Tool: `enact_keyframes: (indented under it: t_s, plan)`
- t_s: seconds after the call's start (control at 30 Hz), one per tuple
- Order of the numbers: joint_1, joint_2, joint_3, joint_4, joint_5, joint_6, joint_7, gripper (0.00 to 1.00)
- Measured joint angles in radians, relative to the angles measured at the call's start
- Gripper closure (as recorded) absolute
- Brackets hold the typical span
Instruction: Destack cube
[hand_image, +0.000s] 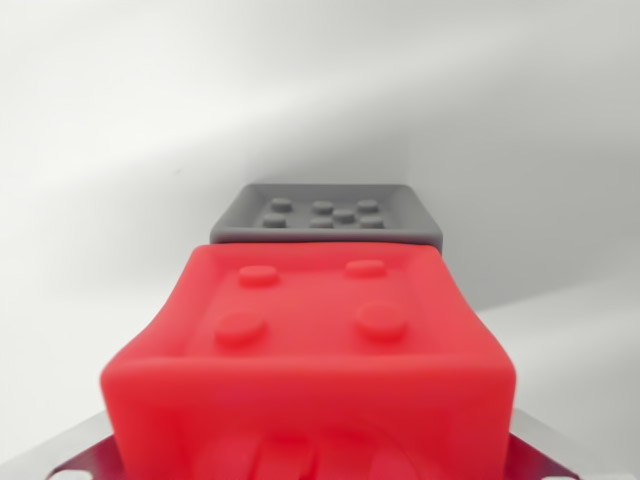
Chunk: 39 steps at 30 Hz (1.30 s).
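Note:
A red cube (310, 340) with four round studs on its top face fills the lower half of the wrist view, very close to the camera. Its left side bows inward. Right behind it lies a grey cube (330, 215) with several small studs on top; the red cube covers its near edge. Whether the two touch or which sits higher I cannot tell. My gripper's fingers are hidden behind the red cube. Only bits of a grey metal bracket (85, 455) show at the bottom corners.
A plain white surface (560, 340) spreads around both cubes. A faint shadow falls at the wrist view's right of the grey cube.

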Motion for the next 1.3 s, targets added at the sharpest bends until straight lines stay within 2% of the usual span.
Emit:
enact_keyframes:
  t_s: [0.33,0.63,1.03,1.2,1.3]
  plan:
    - [-0.002,-0.036,0.004,-0.004,0.008,-0.028,-0.005,1.0]
    - [-0.002,-0.094,0.008,-0.01,0.027,-0.078,-0.019,1.0]
    - [-0.001,-0.202,0.011,-0.014,0.052,-0.178,-0.038,1.0]
    - [0.001,-0.247,0.011,-0.014,0.061,-0.223,-0.043,1.0]
    - [0.002,-0.257,0.011,-0.011,0.061,-0.232,-0.057,1.0]
